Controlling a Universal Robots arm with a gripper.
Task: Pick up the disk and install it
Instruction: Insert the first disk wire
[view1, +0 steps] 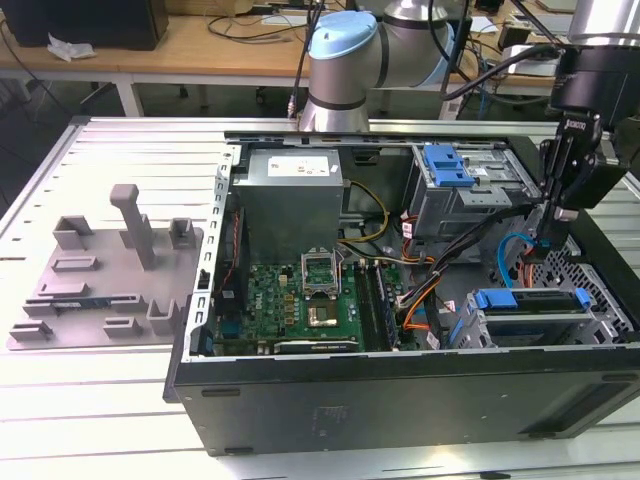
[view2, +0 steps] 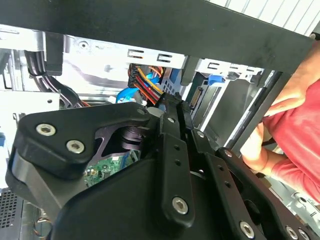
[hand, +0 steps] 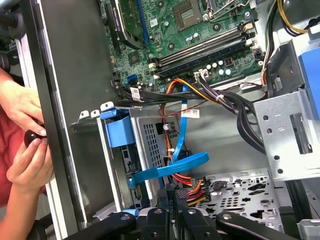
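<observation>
Tool (hand: 172, 192), its fingers nearly closed, hangs inside the case (view1: 400, 400) over the cables (hand: 192, 186), just beside the cage (view1: 603, 318) at the exterior view's right where the disk (view1: 530, 300) sits slotted in.

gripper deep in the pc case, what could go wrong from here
The gripper sits right beside the blue cable and the coloured wire bundle; any move could snag or unplug them. A person's hands are beyond the case wall, clear of the gripper.
</observation>
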